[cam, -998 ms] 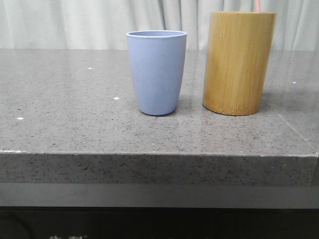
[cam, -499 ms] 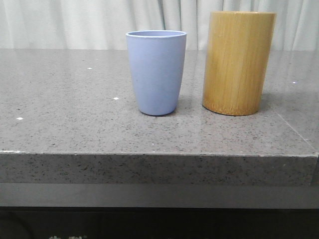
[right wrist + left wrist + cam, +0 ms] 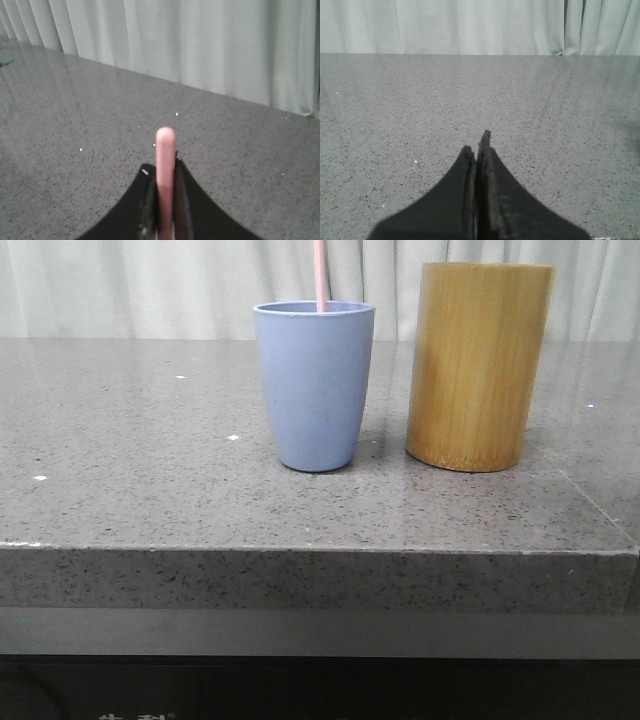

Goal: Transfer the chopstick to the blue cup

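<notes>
Now your right hand (image 3: pixel 162 220) pinches the chopstick (image 3: pixel 320 275) upright, so its lower end drops straight into the blue cup (image 3: pixel 315 385). Your left hand (image 3: pixel 476 150) is closed on nothing, low over the speckled surface (image 3: pixel 150 490). Mind the bamboo cylinder (image 3: pixel 478 365) just right of the cup.

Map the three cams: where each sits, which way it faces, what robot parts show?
Front: low at table edge, facing forward at the pale blue handleless cup, thin pink chopstick and tan bamboo cylinder.
Left wrist: above grey stone tabletop, facing curtain; closed left pincer.
Right wrist: same tabletop and curtain; right pincer clamps the chopstick, shared with front.
</notes>
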Available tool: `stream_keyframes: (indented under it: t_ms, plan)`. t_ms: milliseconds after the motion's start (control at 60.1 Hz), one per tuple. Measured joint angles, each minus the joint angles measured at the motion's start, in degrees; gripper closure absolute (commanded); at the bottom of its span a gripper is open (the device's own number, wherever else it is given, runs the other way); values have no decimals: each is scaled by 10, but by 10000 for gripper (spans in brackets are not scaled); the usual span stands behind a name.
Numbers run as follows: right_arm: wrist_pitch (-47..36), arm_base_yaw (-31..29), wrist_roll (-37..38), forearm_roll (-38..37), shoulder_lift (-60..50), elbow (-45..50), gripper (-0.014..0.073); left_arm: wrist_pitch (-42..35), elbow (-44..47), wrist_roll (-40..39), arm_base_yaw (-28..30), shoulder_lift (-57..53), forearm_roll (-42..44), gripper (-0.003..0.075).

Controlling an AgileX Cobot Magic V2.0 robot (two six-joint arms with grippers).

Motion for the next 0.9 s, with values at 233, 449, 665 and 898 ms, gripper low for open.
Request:
stream_keyframes:
  t_ms: [233,449,665,898]
  plan:
    - [0,0,0,1,11,0,495,0,0,0,0,0,0,739]
    - [0,0,0,1,11,0,375,0,0,0,0,0,0,739]
    - [0,0,0,1,4,0,333,0,0,0,0,0,0,739]
    - [74,-25,0,1,-54,-29,567,0,0,0,0,0,0,739]
